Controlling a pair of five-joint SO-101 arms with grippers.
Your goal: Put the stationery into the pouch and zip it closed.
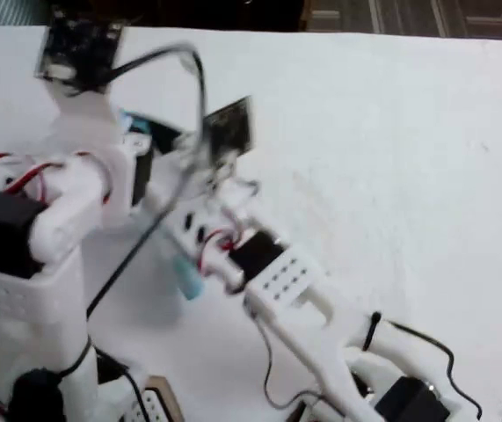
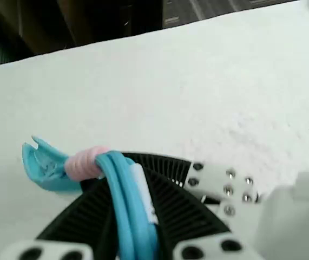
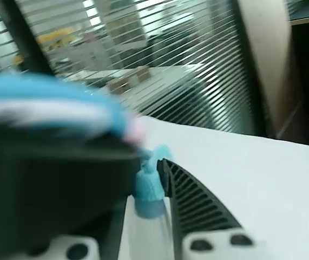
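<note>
The light blue pouch (image 2: 130,208) stands edge-up between my left gripper's black ribbed fingers (image 2: 89,208), and the left gripper (image 2: 123,162) is shut on it. A pink band (image 2: 85,162) wraps the pouch just past the fingertips, and a blue end tab (image 2: 43,165) sticks out beyond it. In the right wrist view a small blue tab (image 3: 148,189) sits in the narrow gap of my right gripper (image 3: 157,168), which is shut on it, with the pouch (image 3: 46,97) close above. In the high view both arms meet at the left over a bit of pouch (image 1: 134,123).
The white table (image 1: 391,176) spreads open to the right and far side. A light blue piece (image 1: 187,281) lies under the right arm. The other arm's white housing (image 2: 227,184) sits close beside my left gripper. Cables (image 1: 158,61) loop over the arms.
</note>
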